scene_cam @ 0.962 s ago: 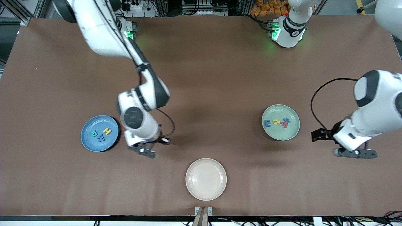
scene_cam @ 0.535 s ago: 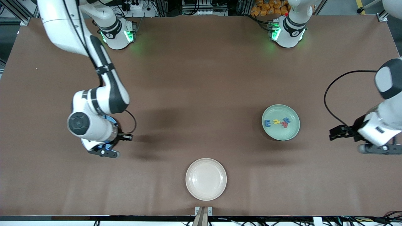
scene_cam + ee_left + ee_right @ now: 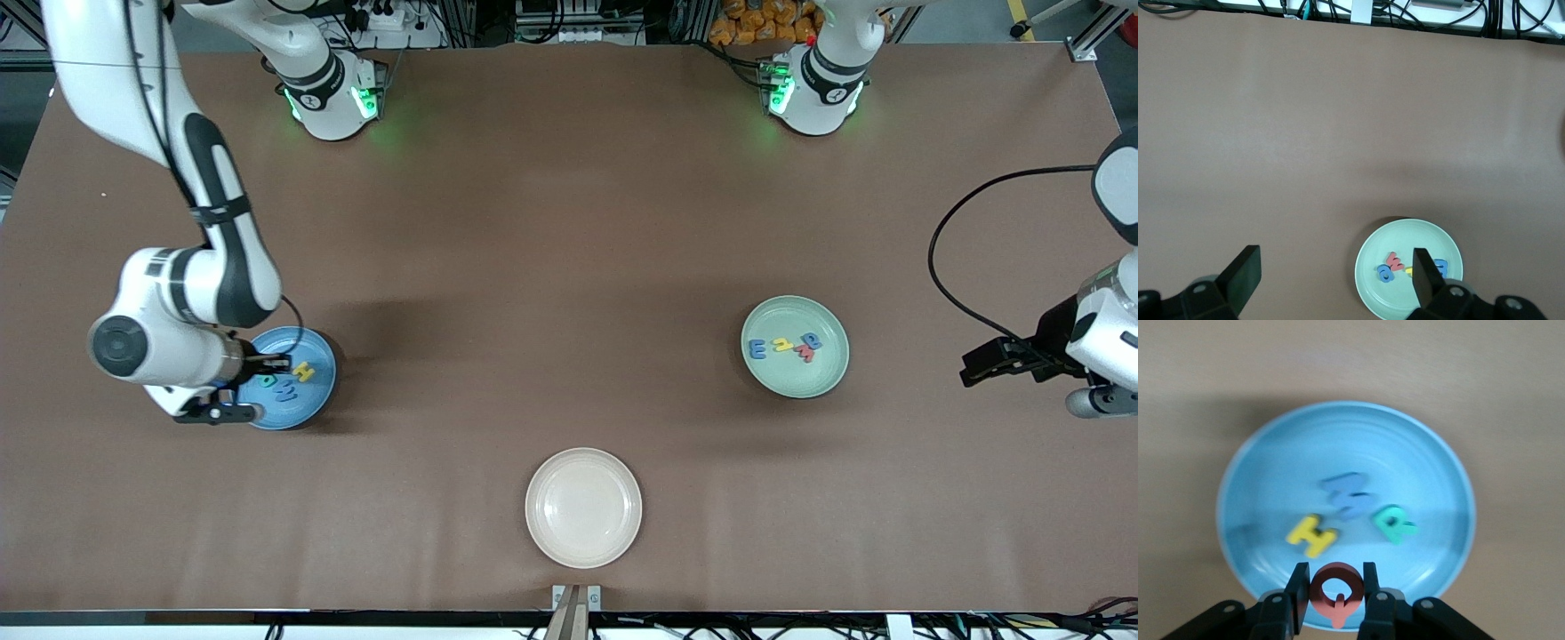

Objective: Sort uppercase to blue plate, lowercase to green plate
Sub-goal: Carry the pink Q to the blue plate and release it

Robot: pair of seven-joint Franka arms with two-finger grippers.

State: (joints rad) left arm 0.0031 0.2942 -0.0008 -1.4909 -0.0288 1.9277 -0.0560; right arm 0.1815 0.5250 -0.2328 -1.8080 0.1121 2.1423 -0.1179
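One red Q [image 3: 1336,591] sits clamped in the right claw [image 3: 1335,597] over the blue plate [image 3: 1271,467].
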